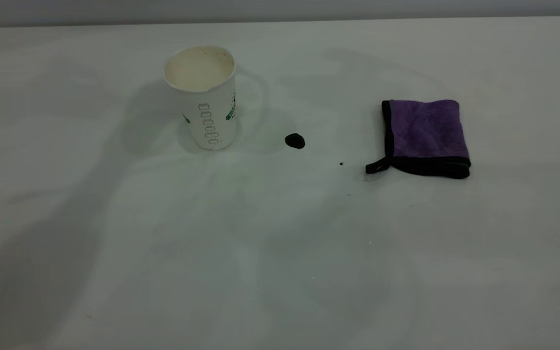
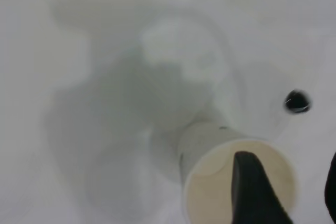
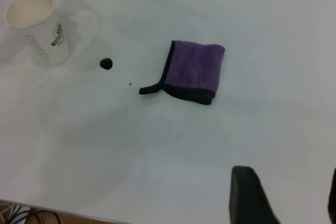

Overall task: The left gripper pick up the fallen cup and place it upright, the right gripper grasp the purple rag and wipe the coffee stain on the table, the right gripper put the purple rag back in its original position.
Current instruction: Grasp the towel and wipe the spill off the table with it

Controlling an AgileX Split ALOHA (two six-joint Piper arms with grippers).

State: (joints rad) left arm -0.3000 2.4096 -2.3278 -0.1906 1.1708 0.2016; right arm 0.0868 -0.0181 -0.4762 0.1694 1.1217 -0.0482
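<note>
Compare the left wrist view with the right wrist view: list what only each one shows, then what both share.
Only the left wrist view: a steep close look down on the cup with a black finger of the left gripper in front of its cream mouth.

Only the right wrist view: the purple rag lying flat, a tiny dark speck, the cup's green logo, the table edge with cables below it, and the right gripper far from the rag.

Both: the upright cup, the coffee stain beside it, and the table.

The cup (image 1: 205, 97) looks like matt ribbed paper; the purple rag (image 1: 425, 136) is fuzzy cloth; the table (image 1: 280, 253) is smooth and matt.
</note>
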